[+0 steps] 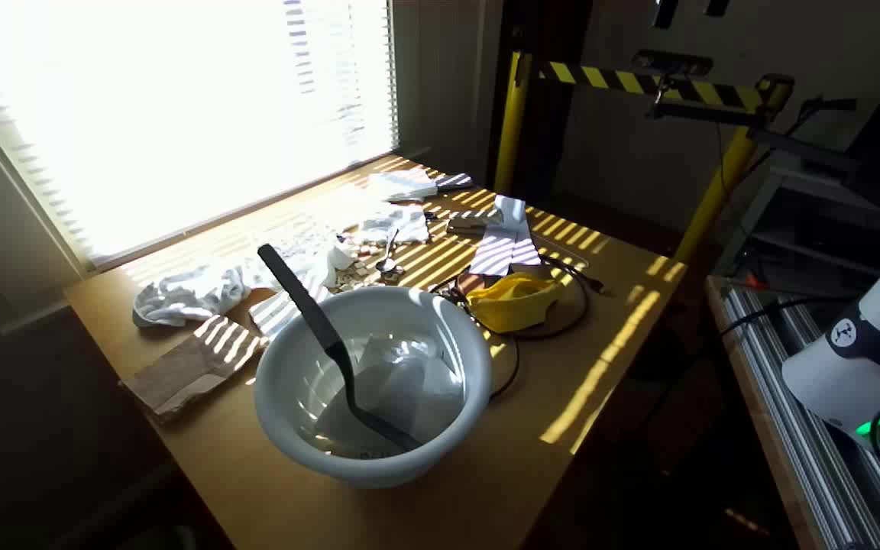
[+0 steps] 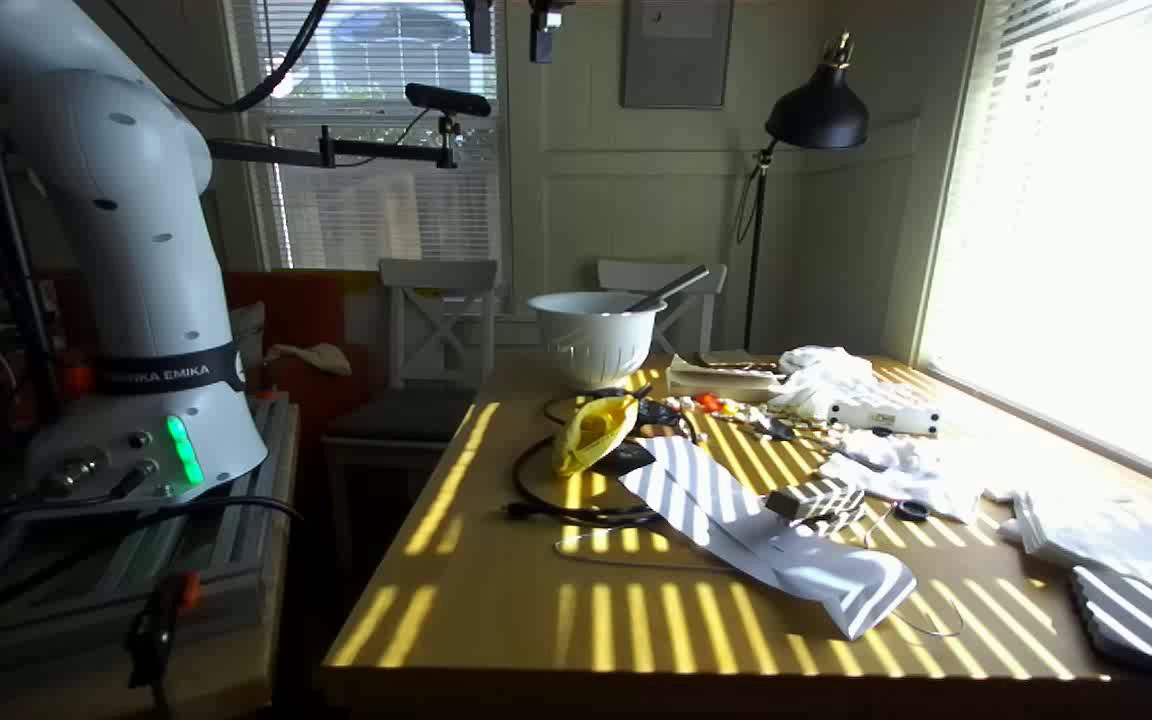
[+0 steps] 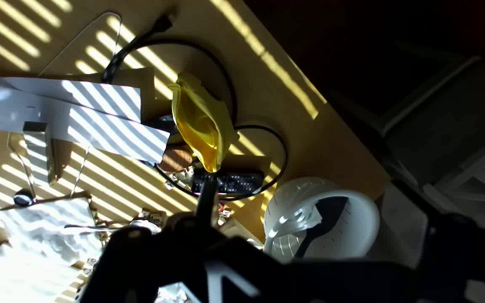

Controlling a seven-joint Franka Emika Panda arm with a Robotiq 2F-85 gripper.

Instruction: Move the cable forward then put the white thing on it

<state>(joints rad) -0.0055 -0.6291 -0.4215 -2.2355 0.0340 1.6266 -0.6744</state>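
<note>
The black cable (image 1: 587, 305) lies in loops on the wooden table, around a yellow crumpled thing; it also shows in an exterior view (image 2: 526, 480) and in the wrist view (image 3: 285, 148). A folded white paper strip (image 3: 99, 110) lies beside the yellow thing and seems to cover part of the cable; it shows in both exterior views (image 1: 495, 246) (image 2: 726, 510). Other white things are around, so I cannot tell which one the task means. My gripper (image 2: 511, 38) is open and empty, high above the table; its fingers stand wide apart in the wrist view (image 3: 304, 181).
A white bowl (image 1: 379, 458) with a dark spatula (image 1: 302, 298) stands near the cable. The yellow thing (image 3: 204, 122) and a black remote (image 3: 242, 182) lie within the loops. White cloths (image 1: 188, 294), a brown paper bag (image 1: 188, 370), small tiles and a spoon (image 1: 386, 263) lie about.
</note>
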